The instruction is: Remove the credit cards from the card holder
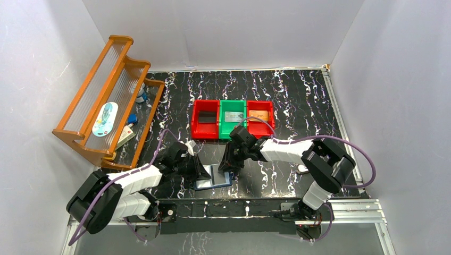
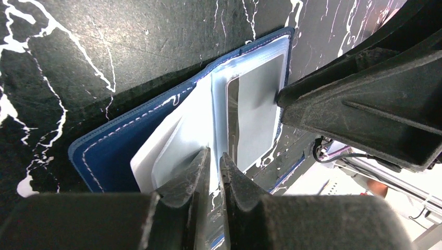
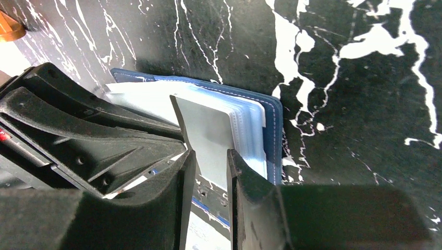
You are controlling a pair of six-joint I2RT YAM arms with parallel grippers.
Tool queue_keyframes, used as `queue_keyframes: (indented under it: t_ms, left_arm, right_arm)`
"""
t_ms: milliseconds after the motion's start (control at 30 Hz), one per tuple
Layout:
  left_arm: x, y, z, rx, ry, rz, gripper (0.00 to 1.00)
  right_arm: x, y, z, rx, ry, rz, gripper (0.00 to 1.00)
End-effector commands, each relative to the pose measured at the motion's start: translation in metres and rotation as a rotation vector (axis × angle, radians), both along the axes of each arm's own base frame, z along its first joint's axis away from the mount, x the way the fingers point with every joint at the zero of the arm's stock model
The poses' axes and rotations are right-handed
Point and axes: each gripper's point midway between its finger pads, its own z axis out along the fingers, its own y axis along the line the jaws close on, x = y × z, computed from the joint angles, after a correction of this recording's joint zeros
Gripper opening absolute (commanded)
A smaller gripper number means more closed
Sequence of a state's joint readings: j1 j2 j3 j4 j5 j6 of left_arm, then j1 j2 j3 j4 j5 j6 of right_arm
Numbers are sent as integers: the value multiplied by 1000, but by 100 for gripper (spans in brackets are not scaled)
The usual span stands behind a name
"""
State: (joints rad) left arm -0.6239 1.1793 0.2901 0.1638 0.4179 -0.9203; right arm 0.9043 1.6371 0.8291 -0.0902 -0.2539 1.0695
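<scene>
Credit card (image 3: 206,125) sits in its sleeve by the fingers of my right claw (image 3: 211,156). They are a bit apart, with nothing between them. The card's long edge faces that claw, so I think the pull goes out to the right. My left claw (image 2: 215,159) pinches the card holder (image 2: 109,151) by a see-through page. It lies open on the table (image 1: 298,101), between my two bent arms.

Bright, even overhead light. Soft, short shadows on the black white-veined marble tabletop (image 1: 298,95). Mild glare off the clear sleeves of the navy-blue folding card holder (image 2: 104,156). Wrist views: near foreground soft.
</scene>
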Motion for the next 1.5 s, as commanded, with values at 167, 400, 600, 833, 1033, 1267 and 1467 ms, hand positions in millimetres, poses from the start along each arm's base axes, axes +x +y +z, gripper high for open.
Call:
queue_keyframes:
  t_ms: [167, 400, 600, 833, 1033, 1267, 1467]
  left_arm:
    - [-3, 3, -1, 7, -1, 6, 13]
    - [-4, 3, 0, 1, -4, 2, 16]
    - [-3, 0, 2, -14, -8, 2, 20]
    - [-5, -2, 0, -43, 2, 13, 24]
    - [-8, -3, -4, -91, 28, 52, 26]
    - [-5, -10, 5, -207, 23, 75, 22]
    - [-3, -13, 11, -228, 10, 63, 15]
  right_arm:
    - [8, -7, 10, -37, -59, -20, 38]
    - [3, -1, 7, 3, -37, 1, 36]
    - [1, 2, 7, 11, -36, 9, 33]
    - [-5, 1, -8, -15, 17, 14, 33]
    - [-12, -7, -26, -67, 63, 1, 31]
    - [-20, -10, -34, -62, 96, 6, 24]
    - [-22, 3, -21, 12, 56, 54, 22]
